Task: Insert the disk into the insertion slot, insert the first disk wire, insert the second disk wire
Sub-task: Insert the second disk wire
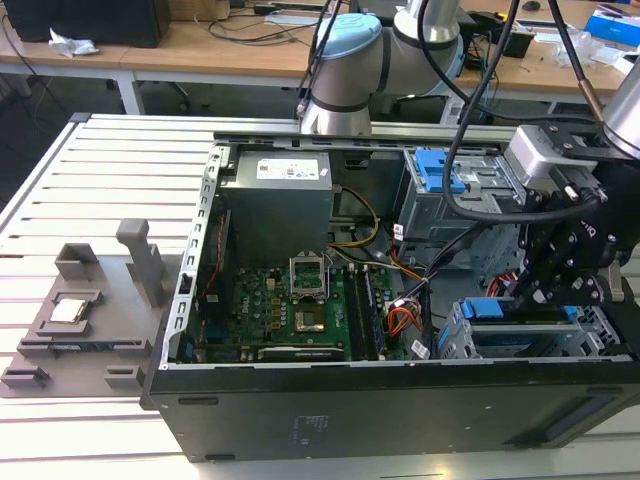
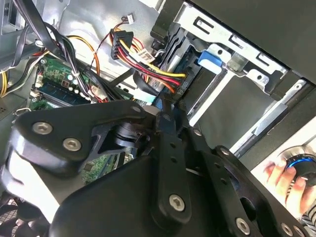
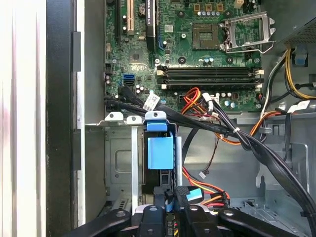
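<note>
I saw the tool (image 1: pixel 535 290) crowd the disk (image 1: pixel 500 310) at 3 o'clock in the slot (image 1: pixel 590 335); wires (image 3: pixel 207 121) packed close; whether it gripped anything, couldn't tell.

No legible txt anywhere I can see. White printed label (image 1: pixel 291 169) on grey metal power-supply box: print too small to read. Small white tag (image 3: pixel 152 102) on black cable bundle: same, unreadable.

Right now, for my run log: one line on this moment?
gripper: at disk end | disk: seated in insertion slot | wires: beside gripper
</note>
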Controlling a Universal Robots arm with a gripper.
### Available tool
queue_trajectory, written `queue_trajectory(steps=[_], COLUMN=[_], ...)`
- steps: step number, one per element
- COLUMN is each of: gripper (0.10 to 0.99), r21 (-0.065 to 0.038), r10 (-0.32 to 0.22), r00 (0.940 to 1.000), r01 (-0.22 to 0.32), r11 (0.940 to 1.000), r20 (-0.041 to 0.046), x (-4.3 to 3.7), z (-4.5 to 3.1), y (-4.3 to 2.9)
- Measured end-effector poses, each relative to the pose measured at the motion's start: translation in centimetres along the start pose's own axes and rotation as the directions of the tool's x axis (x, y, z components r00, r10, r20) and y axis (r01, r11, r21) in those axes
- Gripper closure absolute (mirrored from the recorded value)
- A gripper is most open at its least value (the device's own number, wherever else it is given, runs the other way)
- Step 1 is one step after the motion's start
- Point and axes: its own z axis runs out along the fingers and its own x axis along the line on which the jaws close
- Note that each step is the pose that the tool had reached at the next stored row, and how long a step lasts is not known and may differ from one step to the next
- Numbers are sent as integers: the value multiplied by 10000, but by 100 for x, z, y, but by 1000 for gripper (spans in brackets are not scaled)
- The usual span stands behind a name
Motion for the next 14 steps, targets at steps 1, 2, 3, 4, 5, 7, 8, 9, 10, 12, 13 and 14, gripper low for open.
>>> queue_trajectory(steps=[1,2,3,4,5,7,8,9,10,12,13,14], gripper=[859,859,859,859,871,937,980,980,980,980,980,980], r21=[-1,-1,-1,-2,-1,-1,-1,-1,-1,-1,-1,-1], r10=[0,0,1,1,2,2,2,2,2,1,1,1], r00=[10000,10000,10000,10000,10000,10000,10000,10000,10000,10000,10000,10000], r01=[0,0,-1,-1,-2,-2,-2,-2,-2,-1,-1,-1], r11=[10000,10000,10000,10000,10000,10000,10000,10000,10000,10000,10000,10000], r20=[13,6,-3,-1,-5,-3,-6,-4,-6,-3,-2,-5], x=[0,-1,-1,-5,-11,-15,-18,-20,-20,-20,-20,-20], z=[-21,-69,-127,-173,-210,-259,-312,-393,-406,-406,-406,-407], y=[1,4,7,10,12,15,18,22,23,23,23,23])
